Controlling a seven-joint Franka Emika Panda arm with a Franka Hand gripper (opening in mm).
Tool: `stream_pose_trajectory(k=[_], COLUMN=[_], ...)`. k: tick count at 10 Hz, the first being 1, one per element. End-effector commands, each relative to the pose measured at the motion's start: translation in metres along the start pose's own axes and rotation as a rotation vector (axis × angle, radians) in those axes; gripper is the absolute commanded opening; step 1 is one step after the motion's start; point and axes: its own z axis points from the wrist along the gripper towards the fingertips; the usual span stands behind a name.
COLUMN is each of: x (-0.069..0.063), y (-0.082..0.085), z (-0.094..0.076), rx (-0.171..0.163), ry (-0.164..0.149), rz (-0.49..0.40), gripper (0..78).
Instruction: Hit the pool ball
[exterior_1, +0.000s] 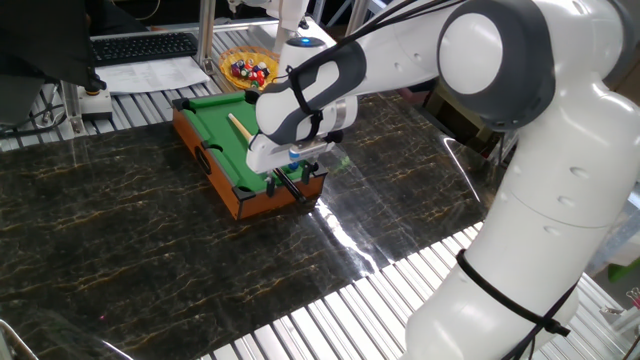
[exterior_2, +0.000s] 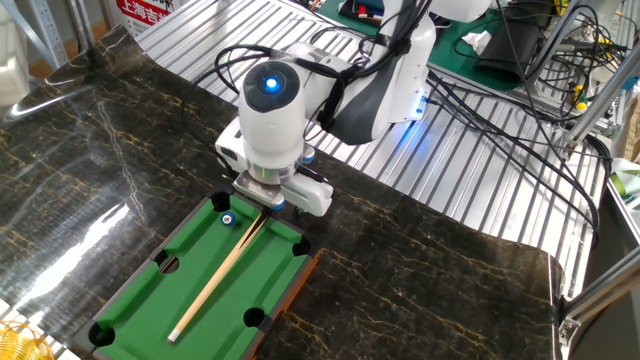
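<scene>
Hovering over one end of the pool table (exterior_2: 190, 262), the pincer (exterior_2: 272, 203) was open above the cue's (exterior_2: 222, 272) end. The blue ball (exterior_2: 227, 219) sat on the felt just beside the cue, near that end's corner pocket.

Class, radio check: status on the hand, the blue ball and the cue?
Hand low over cue stick end, grip hidden. Blue ball on felt beside the cue, near a corner pocket. Nothing between them.
</scene>
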Motion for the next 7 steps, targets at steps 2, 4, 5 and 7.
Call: stream_pose_trajectory(k=[2, 4, 5, 7], x=[-0.0011, -0.0011, -0.0011, -0.0011], y=[-0.0020, -0.0020, -0.0020, -0.0020], z=[-0.0006, -0.0006, -0.0006, -0.0006], rx=[-0.004, -0.002, 0.002, 0.002], ry=[-0.001, -0.002, -0.003, -0.003], rz=[0.006, 0.021, 0.026, 0.032], gripper=[77.5, 77.5, 77.5, 77.5])
